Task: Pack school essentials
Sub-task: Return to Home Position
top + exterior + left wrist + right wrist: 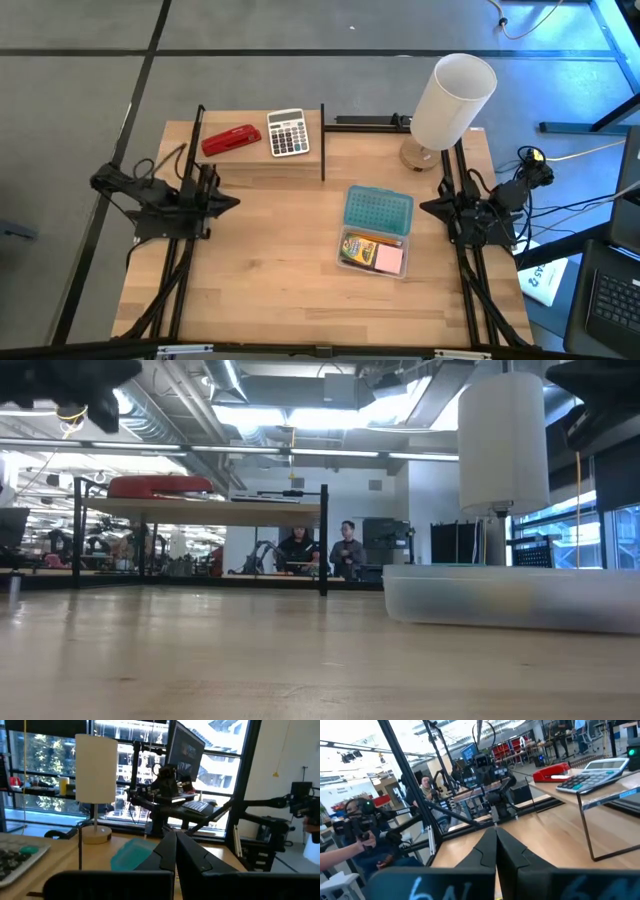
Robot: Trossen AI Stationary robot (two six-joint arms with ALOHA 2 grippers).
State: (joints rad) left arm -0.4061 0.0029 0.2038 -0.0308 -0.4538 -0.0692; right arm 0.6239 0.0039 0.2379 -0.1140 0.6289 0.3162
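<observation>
Jaws together, left end effector (233, 203) and right end effector (427, 208) hover over the surface's (270, 290) sides; crayons (358, 247) and pad (389, 259) lie in the open box (378, 211).

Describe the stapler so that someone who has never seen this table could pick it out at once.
On the wooden table, find the raised shelf at the far edge, on the left arm's side. Two things lie on it: the red stapler and a grey calculator. The stapler is the long red one, keyless, nearer the table's left edge.
</observation>
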